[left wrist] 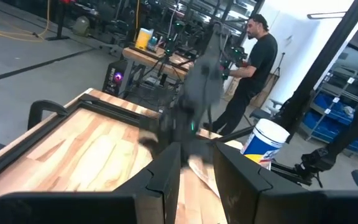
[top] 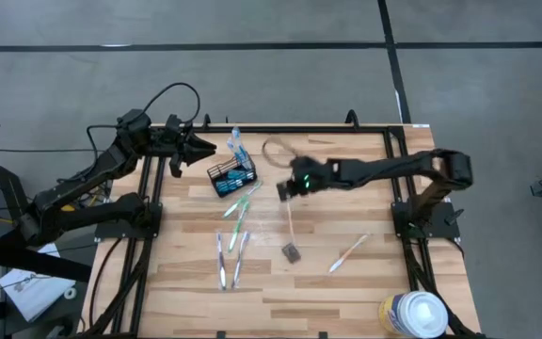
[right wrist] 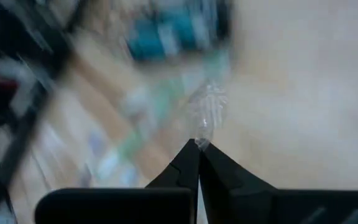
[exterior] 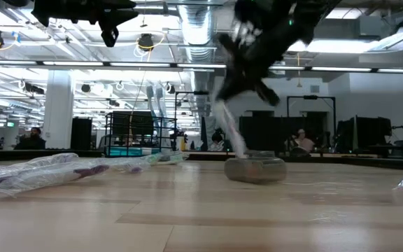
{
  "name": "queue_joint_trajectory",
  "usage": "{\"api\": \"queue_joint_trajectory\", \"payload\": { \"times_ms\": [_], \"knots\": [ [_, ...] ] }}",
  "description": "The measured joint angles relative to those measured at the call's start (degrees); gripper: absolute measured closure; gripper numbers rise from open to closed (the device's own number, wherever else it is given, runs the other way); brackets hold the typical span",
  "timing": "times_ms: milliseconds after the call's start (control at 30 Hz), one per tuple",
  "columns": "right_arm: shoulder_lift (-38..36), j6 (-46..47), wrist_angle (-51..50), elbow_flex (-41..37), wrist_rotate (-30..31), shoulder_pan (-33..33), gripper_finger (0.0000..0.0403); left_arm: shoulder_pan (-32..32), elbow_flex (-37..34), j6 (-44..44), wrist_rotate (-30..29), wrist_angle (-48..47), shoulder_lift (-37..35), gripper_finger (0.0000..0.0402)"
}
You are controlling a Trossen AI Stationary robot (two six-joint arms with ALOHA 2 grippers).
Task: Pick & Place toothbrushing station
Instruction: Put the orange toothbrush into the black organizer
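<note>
The right end effector (top: 284, 191) hangs mid-tabletop, clenched on a slim clear-wrapped toothbrush (top: 289, 222) dangling beneath it. The black wire-mesh caddy (top: 231, 175) sits just beside the raised, released left end effector (top: 205, 151). More wrapped toothbrushes (top: 231, 258) lie on the wooden tabletop (top: 346, 282).

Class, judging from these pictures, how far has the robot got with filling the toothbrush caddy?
Done: the black caddy already holds blue-and-white tubes. In hand: the right gripper is shut on a wrapped toothbrush lifted above the table. Left: several toothbrushes and another lie on the wood. The left gripper waits beside the caddy.
</note>
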Motion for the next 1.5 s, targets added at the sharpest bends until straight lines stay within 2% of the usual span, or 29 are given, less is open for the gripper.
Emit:
{"api": "queue_joint_trajectory", "payload": {
  "times_ms": [200,367,633,833,1033,1300,1500],
  "knots": [
    [-8.3,-10.9,12.5,0.1,13.9,-1.5,0.0403,0.0,0.0,1.4,-1.3,-0.2,0.0,0.0311],
    [-10.3,-18.0,23.1,0.2,16.7,-4.2,0.0403,0.0,0.0,1.4,-1.6,-0.2,0.0,0.0311],
    [-7.5,-19.8,35.8,0.5,13.8,-7.0,0.0403,0.0,-0.1,1.4,-1.5,-0.1,0.8,0.0311],
    [-4.3,-19.7,37.4,3.2,10.7,-7.0,0.0403,0.0,-0.1,1.4,-1.5,-0.2,2.3,0.0311],
    [1.1,-19.1,36.0,8.0,7.4,-6.7,0.0403,0.0,-0.1,1.8,-1.5,-0.1,3.5,0.0311],
    [10.2,-19.1,35.0,19.6,0.3,-6.7,0.0403,0.0,-0.1,2.9,-1.4,-0.1,3.7,0.0312],
    [10.8,-21.1,28.6,22.4,1.6,-6.8,0.0403,0.0,-0.1,2.7,-1.4,-0.2,3.7,0.0312]
  ]
}}
